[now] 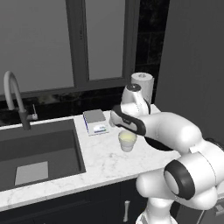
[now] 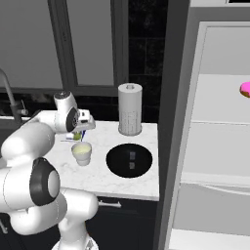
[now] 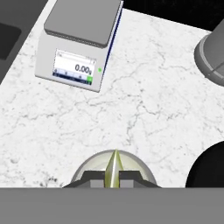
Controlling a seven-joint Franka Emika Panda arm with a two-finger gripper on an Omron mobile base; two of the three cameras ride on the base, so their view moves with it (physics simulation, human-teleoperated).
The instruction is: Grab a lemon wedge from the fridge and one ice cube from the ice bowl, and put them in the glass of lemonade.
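A: What are the fingers (image 3: 89,176) doing?

B: They are closing tightly on the lemon wedge (image 3: 113,169), which is standing on edge between them in the hand view. The gripper (image 2: 78,133) is hanging just above the glass of lemonade (image 2: 81,152), and the wedge is showing there as a small green speck under the hand.

A: Why is it being held there?

B: I am judging that the wedge is being lined up over the rim so that it falls into the liquid and not onto the counter (image 3: 144,113).

A: And further out?

B: A digital scale (image 3: 78,41) is sitting on the far left side of the counter. The ice bowl (image 2: 129,160) is lying to the right of the glass, with ice cubes (image 2: 132,156) in it. A tall white perforated cylinder (image 2: 130,109) is standing behind the bowl.

A: What is each view adding?

B: The right base view is showing the fridge (image 2: 215,141) standing open, with a pink doughnut (image 2: 245,89) on a shelf. The left base view is showing the sink (image 1: 37,155) and faucet (image 1: 16,98), while the arm is hiding most of the bowl. The hand view is giving the scale's readout.
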